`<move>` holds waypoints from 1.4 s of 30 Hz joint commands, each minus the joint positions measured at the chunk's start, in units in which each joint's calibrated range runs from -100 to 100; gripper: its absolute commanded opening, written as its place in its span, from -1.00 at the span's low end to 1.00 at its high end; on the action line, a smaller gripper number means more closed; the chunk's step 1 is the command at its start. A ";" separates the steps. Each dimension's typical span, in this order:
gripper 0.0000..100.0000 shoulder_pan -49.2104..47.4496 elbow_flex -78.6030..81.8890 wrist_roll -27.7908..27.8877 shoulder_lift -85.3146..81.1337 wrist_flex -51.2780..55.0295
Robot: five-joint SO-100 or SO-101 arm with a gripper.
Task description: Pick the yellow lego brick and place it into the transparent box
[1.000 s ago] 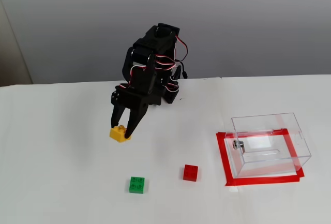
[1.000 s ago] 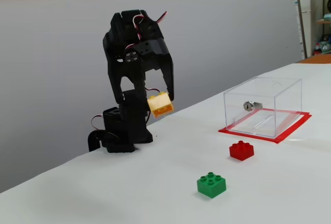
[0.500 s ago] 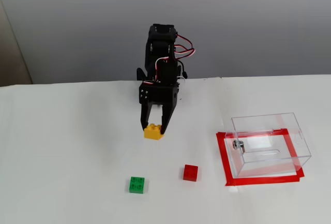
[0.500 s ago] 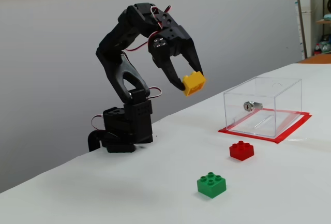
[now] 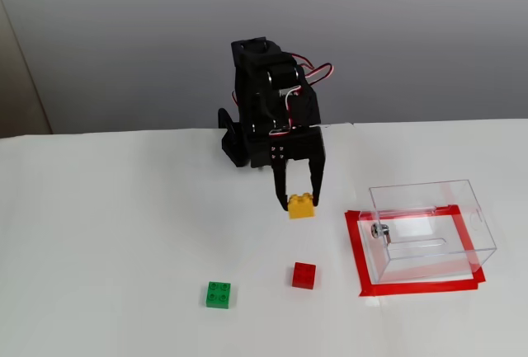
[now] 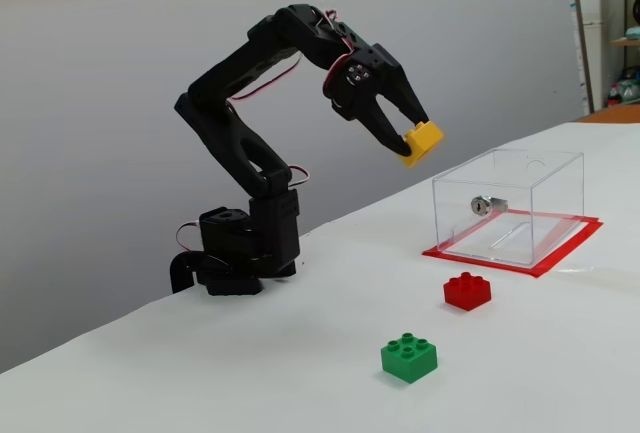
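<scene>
1. Between my jaws [image 6: 412,145], I am clamping the yellow lego brick [image 6: 423,140]; in the other fixed view the jaws [image 5: 300,202] are pinching the same yellow lego brick [image 5: 301,206] from both sides.
2. Up in the air is where I am carrying it: the side-on fixed view is showing the brick well clear of the table [image 6: 330,353], roughly level with the top edge of the box.
3. Off to one side, the transparent box [image 6: 508,205] is sitting on its red tape frame [image 6: 520,258]; in that view the brick is hanging near the box's left wall but not yet over the opening. In the higher fixed view the transparent box [image 5: 431,229] is lying to the right of the brick, with a strip of bare table between them.
4. Nothing is showing inside the box, so I am judging the pick as done and the placing as still ahead: I am needing to travel on until the brick is over the open top, then part the jaws.
5. Further out, the red brick [image 5: 304,275] and the green brick [image 5: 219,294] are resting on the table, apart from each other and from the box, playing no part in my job.
</scene>
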 commanded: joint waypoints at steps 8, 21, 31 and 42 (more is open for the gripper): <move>-0.87 -13.72 -2.12 0.09 -0.31 -1.38; -0.87 -25.92 -2.21 2.23 4.44 -15.56; -0.87 -35.83 -2.21 2.23 12.76 -25.57; -0.87 -43.00 -11.25 2.28 24.38 -29.84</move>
